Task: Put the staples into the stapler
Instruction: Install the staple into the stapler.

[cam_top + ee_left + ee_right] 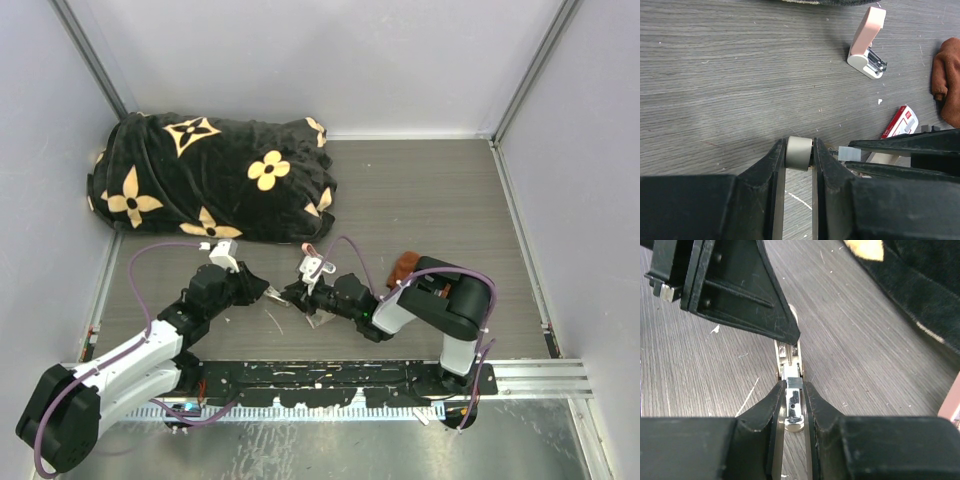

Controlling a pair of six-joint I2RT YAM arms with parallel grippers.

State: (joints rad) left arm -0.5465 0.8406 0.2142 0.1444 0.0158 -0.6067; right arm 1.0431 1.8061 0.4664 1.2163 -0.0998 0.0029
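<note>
Left pincer [799, 145] and right pincer [793, 390] pinching silver stapler and staples, pink stapler [867, 42], cloth [947, 80] nearby

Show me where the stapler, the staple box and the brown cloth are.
stapler [866, 32], left wrist view, on its pink top.
staple box [899, 124], left wrist view, on its red label.
brown cloth [949, 80], left wrist view, on its middle.

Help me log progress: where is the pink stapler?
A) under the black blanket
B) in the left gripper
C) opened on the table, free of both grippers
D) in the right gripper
C: the pink stapler sits opened on the table, while the left gripper is shut on an opened silver stapler and the right gripper on a strip of staples.
</note>
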